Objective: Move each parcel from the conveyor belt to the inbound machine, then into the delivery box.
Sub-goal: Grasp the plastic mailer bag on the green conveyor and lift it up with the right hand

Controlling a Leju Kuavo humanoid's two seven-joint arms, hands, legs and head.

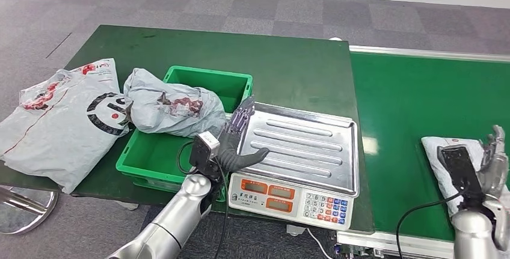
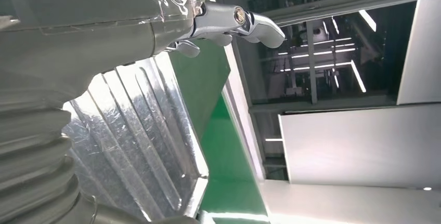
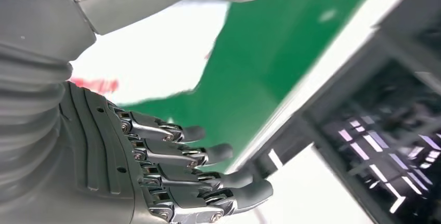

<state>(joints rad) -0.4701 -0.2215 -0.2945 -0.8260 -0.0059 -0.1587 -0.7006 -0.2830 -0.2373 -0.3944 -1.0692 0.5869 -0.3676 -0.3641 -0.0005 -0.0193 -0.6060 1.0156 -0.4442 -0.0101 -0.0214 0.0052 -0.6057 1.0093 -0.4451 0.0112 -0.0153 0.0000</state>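
Observation:
A white parcel (image 1: 435, 172) lies on the green conveyor belt (image 1: 421, 97) at the near right. My right hand (image 1: 494, 161) stands at its right edge with fingers stretched out, holding nothing. In the right wrist view, the right hand (image 3: 171, 172) hovers beside the white parcel (image 3: 156, 52). The inbound machine is a scale with a ribbed steel tray (image 1: 307, 145). My left hand (image 1: 237, 139) is spread over the tray's left edge, empty. In the left wrist view, the left hand (image 2: 130, 26) is above the tray (image 2: 135, 130). A crumpled grey parcel (image 1: 171, 109) rests on the green delivery box (image 1: 210, 82).
A large flat grey parcel (image 1: 60, 121) with black and red print lies on the dark green table (image 1: 288, 67), left of the box. The scale's keypad and displays (image 1: 282, 196) face me at the table's front edge. Grey carpet lies beyond the table.

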